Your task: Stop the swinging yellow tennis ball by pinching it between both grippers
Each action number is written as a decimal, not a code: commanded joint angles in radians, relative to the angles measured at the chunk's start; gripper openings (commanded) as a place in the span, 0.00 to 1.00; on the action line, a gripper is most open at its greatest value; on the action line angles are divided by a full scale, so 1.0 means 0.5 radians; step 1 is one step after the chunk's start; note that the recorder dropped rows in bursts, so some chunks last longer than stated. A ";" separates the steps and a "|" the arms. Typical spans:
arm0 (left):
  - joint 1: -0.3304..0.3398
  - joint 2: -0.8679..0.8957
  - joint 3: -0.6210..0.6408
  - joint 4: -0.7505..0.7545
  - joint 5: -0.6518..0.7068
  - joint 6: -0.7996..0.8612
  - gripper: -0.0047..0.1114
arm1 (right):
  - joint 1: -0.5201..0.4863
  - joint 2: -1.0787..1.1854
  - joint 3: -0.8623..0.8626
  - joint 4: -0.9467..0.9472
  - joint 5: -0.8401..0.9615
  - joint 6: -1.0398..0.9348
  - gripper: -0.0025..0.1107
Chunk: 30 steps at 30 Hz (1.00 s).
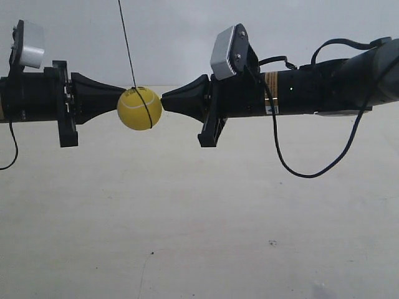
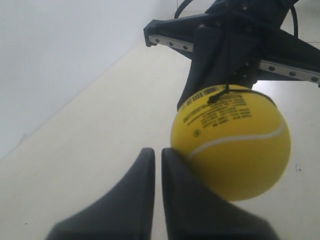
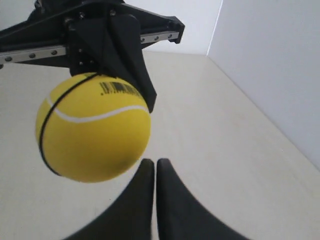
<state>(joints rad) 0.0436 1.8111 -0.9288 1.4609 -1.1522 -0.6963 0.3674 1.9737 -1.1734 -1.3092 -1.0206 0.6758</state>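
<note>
The yellow tennis ball (image 1: 139, 108) hangs on a thin dark string (image 1: 127, 43) between the two black cone-shaped ends. My left gripper (image 1: 123, 95) is shut, and its tip meets the ball's side at the exterior view's left. My right gripper (image 1: 163, 99) is also shut, its tip at the ball's opposite side. In the left wrist view the ball (image 2: 230, 142) rests against one finger beside the shut tip (image 2: 157, 150). From the right wrist the ball (image 3: 92, 130) sits just off to one side of the shut tip (image 3: 155, 161); whether they touch is unclear.
A pale tabletop (image 1: 199, 237) lies well below both arms. A plain wall (image 1: 187, 37) stands behind. A black cable (image 1: 299, 168) loops down under the right arm, and another cable (image 1: 12, 152) hangs from the left arm.
</note>
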 commanded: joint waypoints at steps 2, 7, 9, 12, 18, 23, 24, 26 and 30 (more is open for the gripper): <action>0.110 0.011 -0.007 0.001 0.030 -0.076 0.08 | -0.032 -0.044 -0.011 0.034 0.138 -0.027 0.02; 0.240 0.007 -0.007 0.010 -0.012 -0.127 0.08 | -0.142 -0.044 -0.011 0.026 0.113 0.019 0.02; 0.282 -0.001 -0.007 0.038 -0.025 -0.127 0.08 | -0.197 -0.044 -0.011 0.013 0.076 0.038 0.02; 0.336 -0.009 -0.007 0.047 -0.062 -0.143 0.08 | -0.297 -0.044 -0.011 -0.013 -0.024 0.066 0.02; 0.433 -0.061 -0.003 0.116 -0.109 -0.152 0.08 | -0.502 -0.044 -0.011 -0.098 -0.285 0.150 0.02; 0.449 -0.066 -0.003 0.149 -0.138 -0.183 0.08 | -0.553 -0.044 -0.011 -0.145 -0.401 0.228 0.02; 0.449 -0.066 -0.003 0.164 -0.138 -0.188 0.08 | -0.553 -0.044 -0.011 -0.153 -0.401 0.255 0.02; 0.449 -0.066 -0.003 0.214 -0.138 -0.192 0.08 | -0.553 -0.044 -0.011 -0.208 -0.401 0.317 0.02; 0.449 -0.066 -0.003 0.291 -0.138 -0.252 0.08 | -0.549 -0.044 -0.011 -0.255 -0.401 0.367 0.02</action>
<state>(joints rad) 0.2664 1.7878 -0.9288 1.5836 -1.2095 -0.7995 0.0969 1.9664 -1.1734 -1.4204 -1.2092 0.8485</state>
